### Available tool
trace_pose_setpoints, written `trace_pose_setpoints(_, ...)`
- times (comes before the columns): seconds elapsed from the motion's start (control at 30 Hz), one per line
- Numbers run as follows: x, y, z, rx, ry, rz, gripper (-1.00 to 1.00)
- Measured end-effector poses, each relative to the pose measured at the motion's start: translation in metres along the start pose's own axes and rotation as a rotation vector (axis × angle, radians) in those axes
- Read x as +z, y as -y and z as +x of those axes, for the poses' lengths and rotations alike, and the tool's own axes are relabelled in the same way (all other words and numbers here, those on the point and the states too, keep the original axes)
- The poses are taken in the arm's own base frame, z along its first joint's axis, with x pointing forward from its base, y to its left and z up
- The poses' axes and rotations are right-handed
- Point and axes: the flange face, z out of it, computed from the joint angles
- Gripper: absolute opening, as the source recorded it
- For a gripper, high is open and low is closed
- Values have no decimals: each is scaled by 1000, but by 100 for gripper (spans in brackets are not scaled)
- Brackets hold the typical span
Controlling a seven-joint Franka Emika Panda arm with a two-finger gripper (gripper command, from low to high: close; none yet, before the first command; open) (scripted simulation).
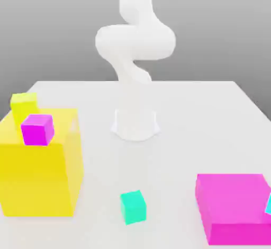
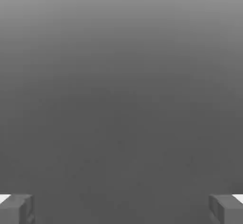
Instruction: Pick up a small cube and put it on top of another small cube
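While the fingers (image 2: 227,208) stand apart and empty, reaching is pending: descend over the teal cube (image 1: 133,206) beside the yellow block (image 1: 37,176).

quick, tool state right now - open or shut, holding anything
Tool: open, fingers spread wide apart, nothing between them.
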Motion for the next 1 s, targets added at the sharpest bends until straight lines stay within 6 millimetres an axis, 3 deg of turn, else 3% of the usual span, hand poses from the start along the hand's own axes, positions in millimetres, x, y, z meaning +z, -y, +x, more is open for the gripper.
trace_pose_setpoints(0.13, 97, -17, -18, -59, 95, -102, 0)
trace_pose_setpoints(0.27, 180, -47, -47, -113, 194, -189, 0)
trace_pose_setpoints(0.5, 295, -121, -121, -202, 386, -320, 0)
trace_pose_setpoints(0.7, 356, -196, -200, -267, 564, -403, 0)
trace_pose_setpoints(0.9, 402, -230, -236, -275, 590, -413, 0)
trace_pose_setpoints(0.93, 407, -234, -240, -275, 590, -413, -100)
trace_pose_setpoints(1.0, 407, -234, -240, -275, 590, -414, -100)
